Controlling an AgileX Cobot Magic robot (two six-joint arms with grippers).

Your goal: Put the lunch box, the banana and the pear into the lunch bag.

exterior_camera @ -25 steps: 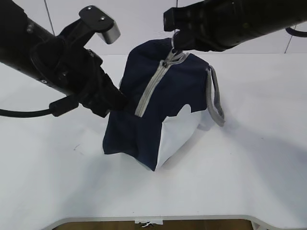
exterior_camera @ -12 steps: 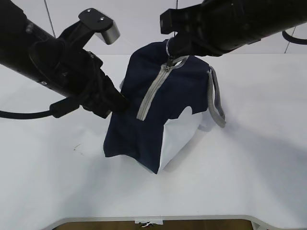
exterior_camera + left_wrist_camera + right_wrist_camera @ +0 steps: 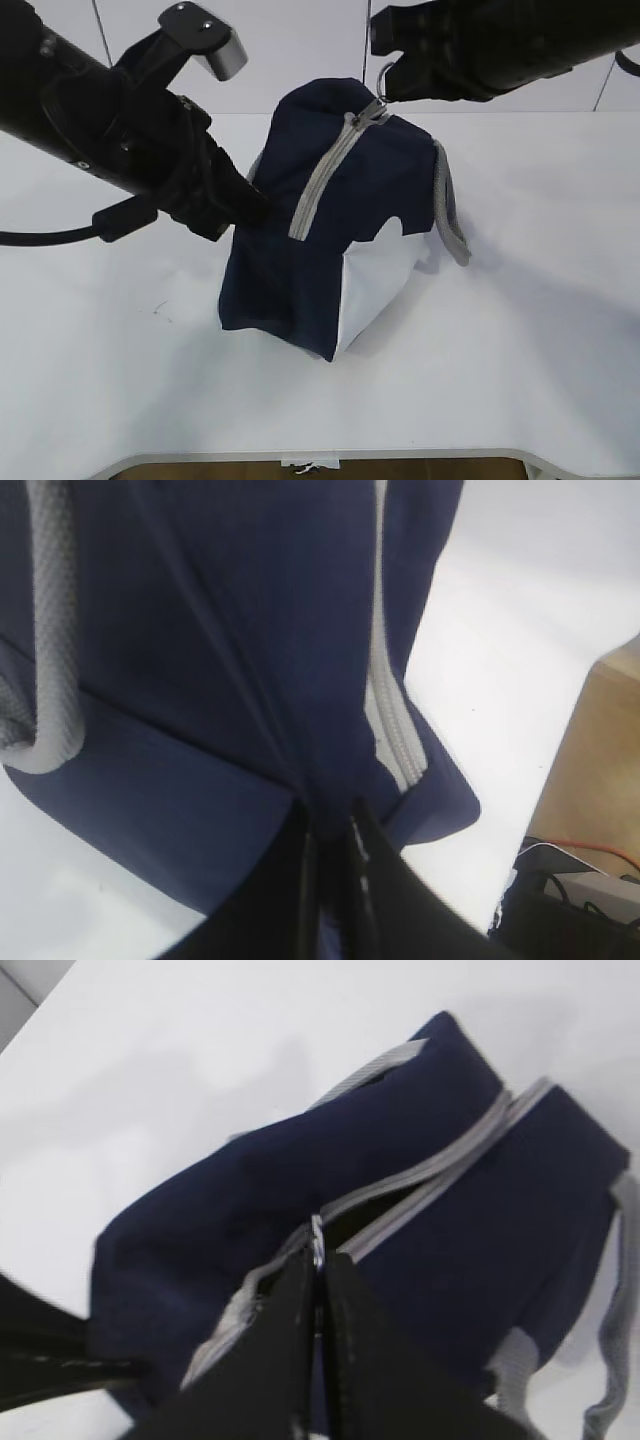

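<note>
The navy-blue lunch bag (image 3: pixel 380 190) stands in the middle of the white table, its white end panel (image 3: pixel 375 280) facing front. Its grey zipper (image 3: pixel 320 175) runs up to the top and still has a dark gap between its two sides. My left gripper (image 3: pixel 258 207) is shut on a fold of the bag's fabric on its left side; the left wrist view shows its jaws (image 3: pixel 330 830) pinching navy cloth. My right gripper (image 3: pixel 387 88) is shut on the metal ring pull (image 3: pixel 317 1235) at the bag's top. The lunch box, banana and pear are out of view.
A grey webbing handle (image 3: pixel 450 215) hangs down the bag's right side. The table's front edge (image 3: pixel 320 458) is near the bottom. A black cable (image 3: pixel 50 237) trails from the left arm. A tan surface with cables (image 3: pixel 600 740) lies beyond the table edge.
My right gripper has moved to the right with the ring pull, and the zipper's top end followed. The left gripper has kept its hold on the fabric.
</note>
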